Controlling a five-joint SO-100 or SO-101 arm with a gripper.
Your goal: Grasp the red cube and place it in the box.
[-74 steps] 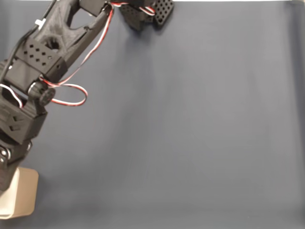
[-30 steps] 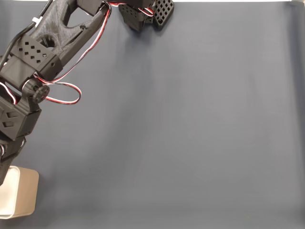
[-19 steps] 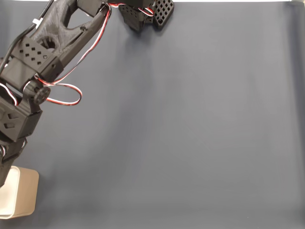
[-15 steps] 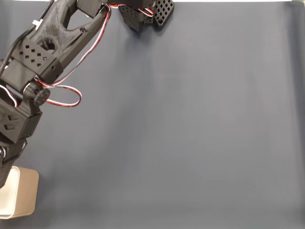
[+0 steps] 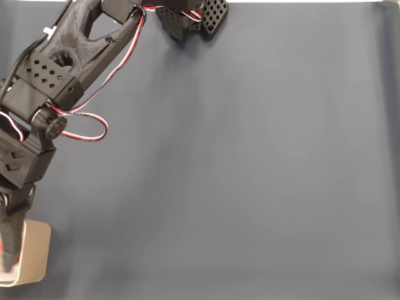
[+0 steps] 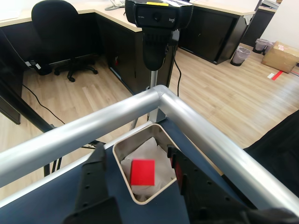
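Pincer: the black two-finger gripper [image 6: 138, 163] hangs over the box with its jaws spread wide; one finger [image 6: 96, 175] sits on each side of the box's width and nothing is held between them.
Cube: the small bright red plain-faced cube [image 6: 142, 172] lies between and beyond the fingertips, inside the box, apparently resting on the white lining and touching neither finger.
Box: the pale beige-white rounded-corner box [image 6: 122, 171] sits directly under the pincer on the dark blue-grey mat [image 5: 250, 162]; in the fixed view its corner [image 5: 37, 256] shows at the lower left, beneath the black printed arm [image 5: 56, 81].
Progress: judged from this, the cube is already in the box and only the withdrawal remains.
Risk, nearest: the fingers stand just beside the thin box walls; a sideways or tilted lift could catch a rim and drag or tip the light box, spilling the cube.
Risk, next: closing the jaws before rising could pinch the walls or pick the cube up again.
Risk, farther: the silver metal frame rails [image 6: 205, 140] run just beyond the box, which sits in the table's corner; a shoved box could slide against them or off the mat edge.
Background: a black webcam on a stand [image 6: 158, 28] and an office chair [image 6: 58, 28] stand well apart, beyond the rails.
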